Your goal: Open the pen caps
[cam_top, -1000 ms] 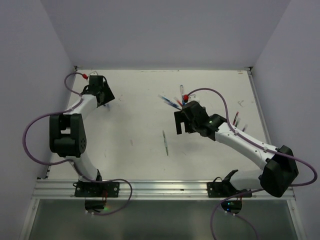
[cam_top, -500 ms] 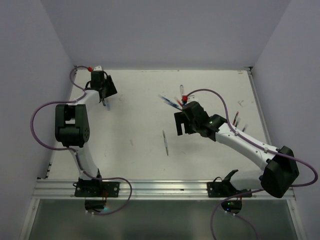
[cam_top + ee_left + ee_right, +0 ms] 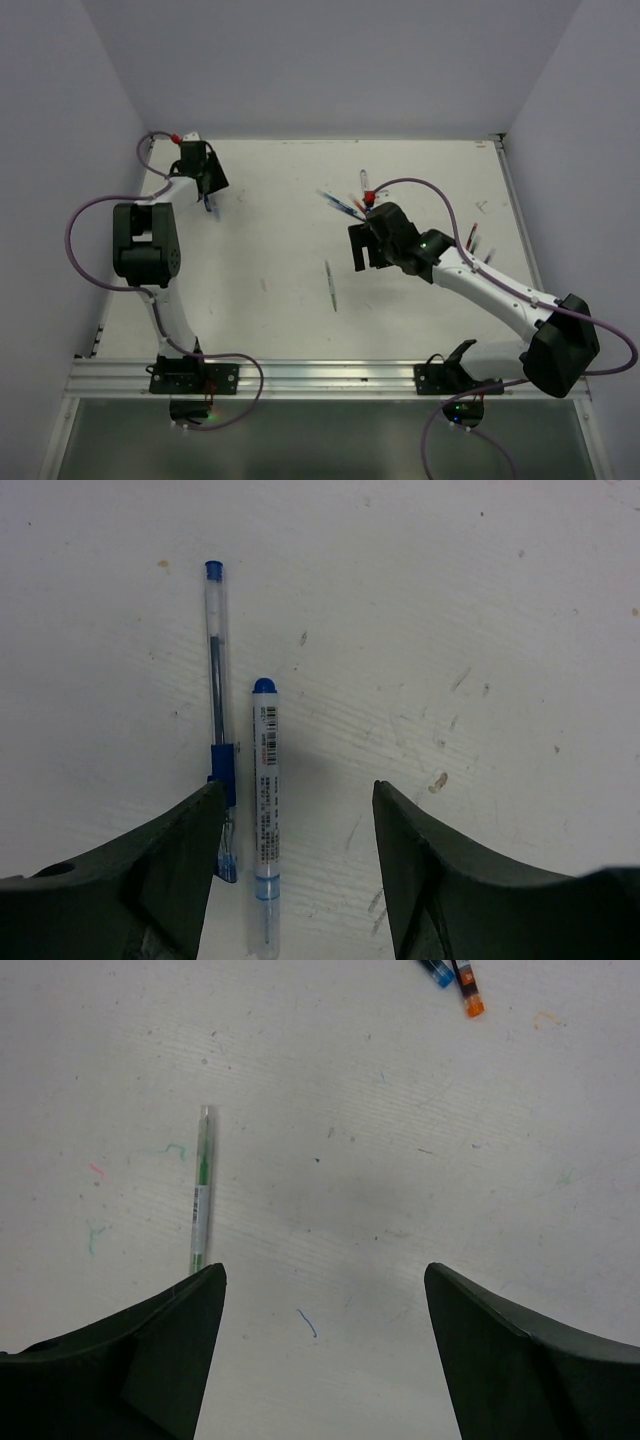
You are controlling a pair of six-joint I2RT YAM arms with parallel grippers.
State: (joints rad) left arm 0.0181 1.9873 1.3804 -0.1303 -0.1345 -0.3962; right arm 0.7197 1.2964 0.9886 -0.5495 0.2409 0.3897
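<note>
In the left wrist view two blue pens lie side by side on the white table. The clear-barrelled pen (image 3: 216,670) has its blue grip at the edge of my left finger. The white labelled pen (image 3: 266,780) lies just inside that finger, with a round blue end (image 3: 264,686). My left gripper (image 3: 298,792) is open above them, at the table's back left (image 3: 207,190). My right gripper (image 3: 325,1272) is open over bare table, with a green pen (image 3: 200,1195) beside its left finger. From above, this gripper (image 3: 362,250) hangs up and to the right of the green pen (image 3: 330,285).
A cluster of pens (image 3: 345,205) lies behind the right gripper; their blue end (image 3: 437,974) and orange end (image 3: 470,1000) show in the right wrist view. More pens (image 3: 475,240) lie by the right arm. Walls close the table at the back and on both sides.
The left arm has swung its gripper a little further toward the back left corner, over the two blue pens. Both grippers have narrowed slightly. The right arm has hardly moved.
</note>
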